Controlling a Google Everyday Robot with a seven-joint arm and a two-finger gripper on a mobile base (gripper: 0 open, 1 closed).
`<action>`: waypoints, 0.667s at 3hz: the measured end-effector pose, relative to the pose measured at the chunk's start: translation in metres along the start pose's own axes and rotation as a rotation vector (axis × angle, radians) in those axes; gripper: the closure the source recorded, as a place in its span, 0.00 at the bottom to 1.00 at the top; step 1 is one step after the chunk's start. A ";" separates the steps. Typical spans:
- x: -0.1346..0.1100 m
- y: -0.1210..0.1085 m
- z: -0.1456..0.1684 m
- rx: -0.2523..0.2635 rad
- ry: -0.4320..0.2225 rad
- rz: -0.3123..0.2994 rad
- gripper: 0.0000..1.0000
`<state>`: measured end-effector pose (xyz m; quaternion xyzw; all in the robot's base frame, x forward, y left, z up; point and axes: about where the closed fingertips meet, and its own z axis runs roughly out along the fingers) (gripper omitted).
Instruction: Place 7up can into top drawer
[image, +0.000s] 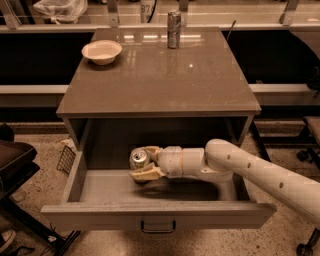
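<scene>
Beneath the brown cabinet top (160, 75), the top drawer (210, 215) is pulled open. The 7up can (138, 158) is inside it, left of centre, between the opening fingers of the gripper (144, 163) reaching in from the right edge. A bowl (101, 51) is set at the top's back-left corner, and a silver can (173, 30) at its back edge.

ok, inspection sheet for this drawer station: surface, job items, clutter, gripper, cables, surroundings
Surface: cabinet top, brown and glossy, carrying two items.
Job's things: 7up can inside the open top drawer, top end up.
Clutter: bowl back left on the cabinet top; silver can upright at its back edge.
Grippers: gripper inside the top drawer, opening around the 7up can.
Cables: thin dark line at back right; cannot tell if it is a cable.
Surroundings: plastic bag behind; chair at left.
</scene>
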<state>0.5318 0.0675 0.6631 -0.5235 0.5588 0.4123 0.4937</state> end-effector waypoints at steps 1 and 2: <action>-0.001 0.001 0.002 -0.004 -0.001 0.000 0.00; -0.001 0.001 0.002 -0.004 -0.001 0.000 0.00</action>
